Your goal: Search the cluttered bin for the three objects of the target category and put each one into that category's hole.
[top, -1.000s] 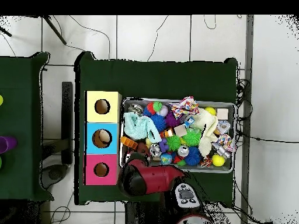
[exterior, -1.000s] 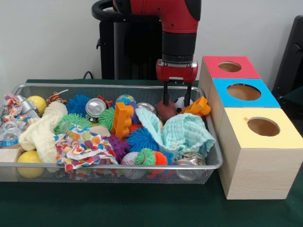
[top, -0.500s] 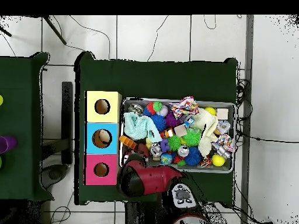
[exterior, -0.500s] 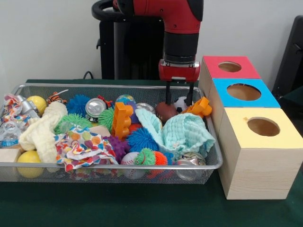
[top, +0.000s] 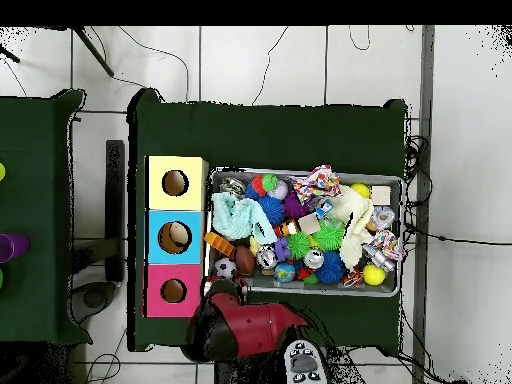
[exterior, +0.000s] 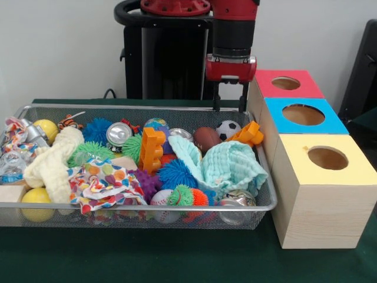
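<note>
Your gripper (exterior: 230, 106) is rising away from the wire mesh bin (exterior: 147, 206) with its two fingers spread and nothing between them. A second ago it was down on the small brown football (exterior: 206, 138); that ball is now lying in the bin below the gripper, beside the black-and-white soccer ball (exterior: 228, 128). You are looking at a missed or abandoned pick, so no ball is heading for the pink-topped wooden box (exterior: 287, 84).

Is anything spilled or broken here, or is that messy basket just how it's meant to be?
Nothing stands out. The toys and cloths are jumbled, but all lie inside the basket. The three boxes sit in a neat row beside it. The gripper hangs empty above the football.
</note>
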You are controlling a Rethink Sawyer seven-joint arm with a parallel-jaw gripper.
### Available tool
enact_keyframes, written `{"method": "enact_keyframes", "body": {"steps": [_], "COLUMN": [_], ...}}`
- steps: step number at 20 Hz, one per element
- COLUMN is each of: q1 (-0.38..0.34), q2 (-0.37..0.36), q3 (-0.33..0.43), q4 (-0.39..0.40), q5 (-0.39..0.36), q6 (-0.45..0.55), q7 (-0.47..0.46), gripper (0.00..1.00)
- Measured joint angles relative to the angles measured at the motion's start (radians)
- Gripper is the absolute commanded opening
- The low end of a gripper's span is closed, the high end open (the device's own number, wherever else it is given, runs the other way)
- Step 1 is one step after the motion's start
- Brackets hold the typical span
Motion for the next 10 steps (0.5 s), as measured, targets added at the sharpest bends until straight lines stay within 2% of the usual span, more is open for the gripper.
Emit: {"method": "enact_keyframes", "body": {"steps": [3,5,10], "q1": [-0.042,-0.066,-0.128], "q2": [-0.047,-0.052,0.000], "q3": [0.010,0.012,0.012], "q4": [0.043,0.051,0.052], "q5": [-0.004,-0.006,-0.018], "q6": [0.000,0.000,-0.008], "q7": [0.000,0.000,0.000], "gripper": [1.00,1.00,1.00]}}
